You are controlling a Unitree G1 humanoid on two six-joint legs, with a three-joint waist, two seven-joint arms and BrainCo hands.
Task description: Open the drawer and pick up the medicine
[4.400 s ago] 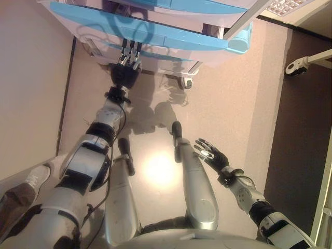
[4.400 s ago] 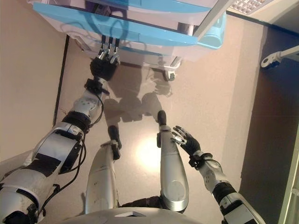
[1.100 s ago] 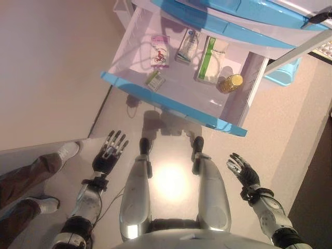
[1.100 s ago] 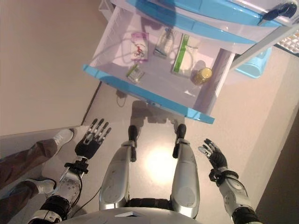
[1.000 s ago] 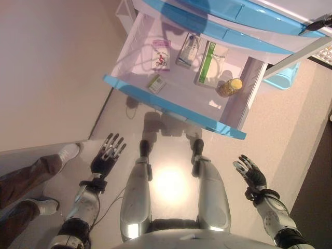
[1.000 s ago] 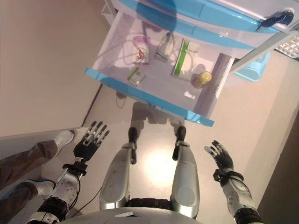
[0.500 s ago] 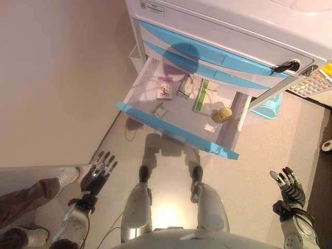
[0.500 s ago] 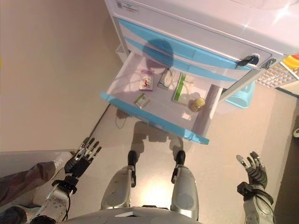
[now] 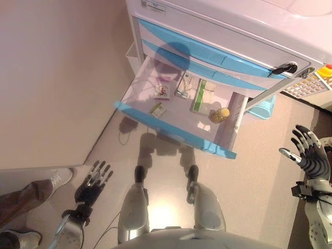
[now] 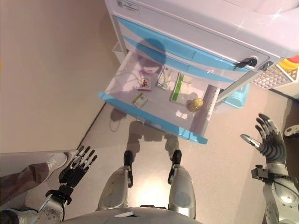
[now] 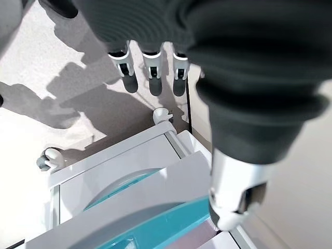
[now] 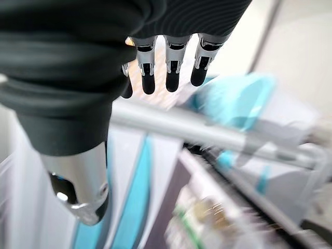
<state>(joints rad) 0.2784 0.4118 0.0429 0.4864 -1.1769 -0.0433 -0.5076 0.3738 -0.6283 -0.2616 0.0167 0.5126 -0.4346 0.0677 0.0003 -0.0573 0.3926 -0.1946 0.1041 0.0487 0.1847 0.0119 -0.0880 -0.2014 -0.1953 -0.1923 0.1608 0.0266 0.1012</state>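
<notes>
The third drawer (image 9: pixel 171 133) down of the white and blue cabinet stands pulled out. Inside lie a pink-printed packet (image 9: pixel 162 87), a small green box (image 9: pixel 158 109), a blister-style box (image 9: pixel 184 86), a green and white box (image 9: pixel 203 97) and a yellow-capped bottle (image 9: pixel 219 115). My left hand (image 9: pixel 92 182) hangs low at the left, open, far from the drawer. My right hand (image 9: pixel 309 154) is raised at the right edge, open with fingers spread, level with the drawer's right end but apart from it. Neither hand holds anything.
Two shut blue drawers (image 9: pixel 207 54) sit above the open one. A grey side handle bar (image 9: pixel 277 85) sticks out at the cabinet's right, with a light blue bin (image 9: pixel 263 107) below it. A person's leg and white shoe (image 9: pixel 49 180) stand at the lower left by a beige wall.
The drawer was partly open 4.4 s ago with my left hand at its front; now it stands further open. My left hand has dropped back and my right hand has risen at the right. The camera has pulled back.
</notes>
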